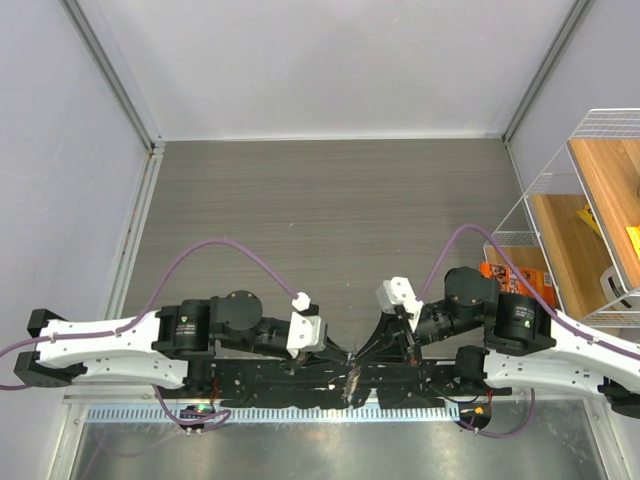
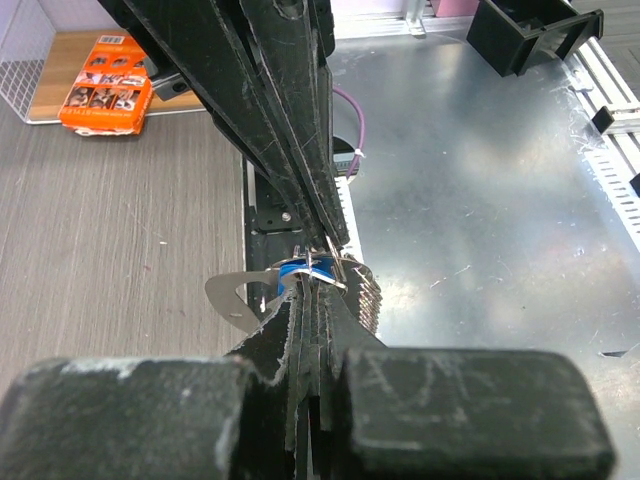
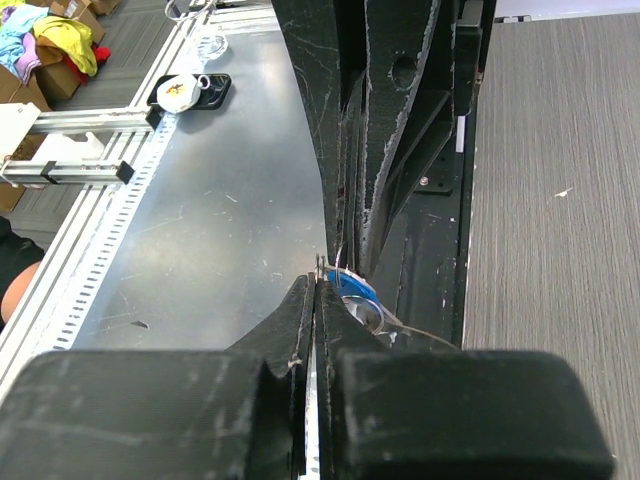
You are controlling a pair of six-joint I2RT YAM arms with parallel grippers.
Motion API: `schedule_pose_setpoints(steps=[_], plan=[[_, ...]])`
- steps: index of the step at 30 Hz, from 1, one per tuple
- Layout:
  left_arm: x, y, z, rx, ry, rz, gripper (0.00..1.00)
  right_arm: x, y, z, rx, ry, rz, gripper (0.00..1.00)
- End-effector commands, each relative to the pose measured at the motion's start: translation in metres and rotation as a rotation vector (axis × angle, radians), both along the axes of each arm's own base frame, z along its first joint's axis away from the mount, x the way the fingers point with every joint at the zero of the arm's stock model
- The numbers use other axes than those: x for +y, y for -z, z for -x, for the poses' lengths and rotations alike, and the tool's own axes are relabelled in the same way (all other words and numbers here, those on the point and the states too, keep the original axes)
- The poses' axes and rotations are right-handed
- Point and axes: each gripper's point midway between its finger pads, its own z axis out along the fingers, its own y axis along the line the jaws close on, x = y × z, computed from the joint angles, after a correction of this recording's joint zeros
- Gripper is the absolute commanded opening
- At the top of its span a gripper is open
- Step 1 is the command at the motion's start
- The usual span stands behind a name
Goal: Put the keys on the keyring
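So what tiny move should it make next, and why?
Probably a slight nudge, easing the blue key along the keyring. The left gripper and right gripper are both shut, tip to tip, with key and ring right at the tips. Which holds which is unclear, so anything bigger risks a slip.
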Motion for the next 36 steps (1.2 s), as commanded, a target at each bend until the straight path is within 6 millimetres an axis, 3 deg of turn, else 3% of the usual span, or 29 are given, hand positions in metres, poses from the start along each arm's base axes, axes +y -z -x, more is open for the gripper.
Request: schedule_pose_setpoints(steps=[1,36], plan=[[0.0,-0.017,0.006,-0.013,0.034,0.069,0.0,0.004,-0.03,0.0,-0.021,-0.003,-0.099,0.05],[0.003,-0.011,0.012,-0.053,0.046,0.071,0.0,0.001,-0.051,-0.022,0.003,0.16,-0.168,0.05]])
